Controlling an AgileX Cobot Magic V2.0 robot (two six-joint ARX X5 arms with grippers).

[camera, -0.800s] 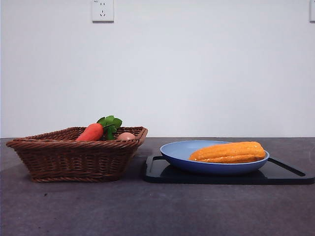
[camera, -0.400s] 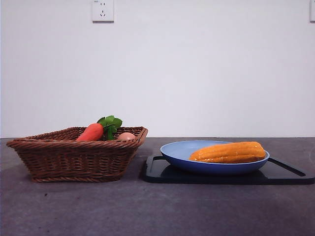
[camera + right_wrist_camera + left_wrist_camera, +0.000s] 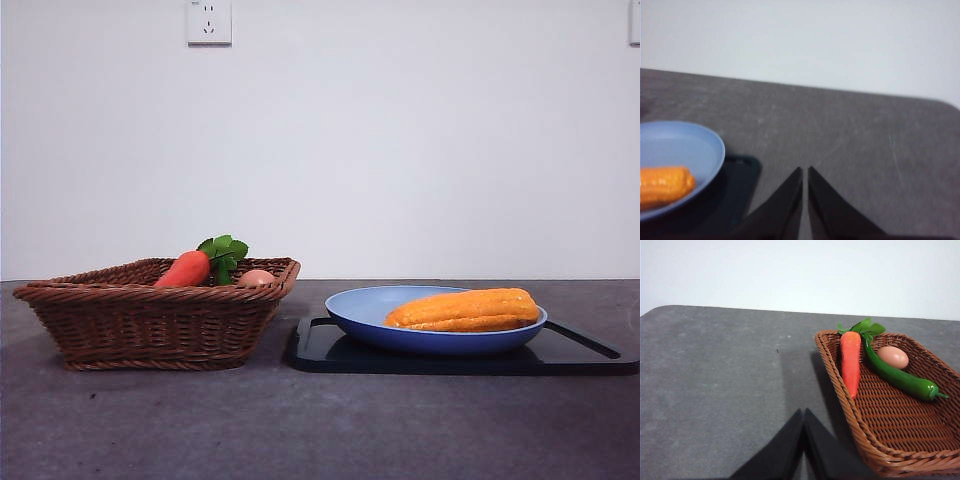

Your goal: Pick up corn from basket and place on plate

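The corn (image 3: 466,309) lies lengthwise on the light blue plate (image 3: 360,310), free of any gripper; its blunt end (image 3: 665,185) also shows on the plate (image 3: 695,147) in the right wrist view. The brown wicker basket (image 3: 150,320) stands to the left of the plate. My left gripper (image 3: 803,412) is shut, empty, hanging over bare table beside the basket (image 3: 840,390). My right gripper (image 3: 805,171) is shut, empty, over bare table off the plate's side. Neither arm appears in the front view.
A flat black tray (image 3: 590,355) sits under the plate. In the basket lie a carrot with green leaves (image 3: 850,360), a long green pepper (image 3: 897,377) and an egg (image 3: 893,356). A white wall with a socket (image 3: 208,22) stands behind the table.
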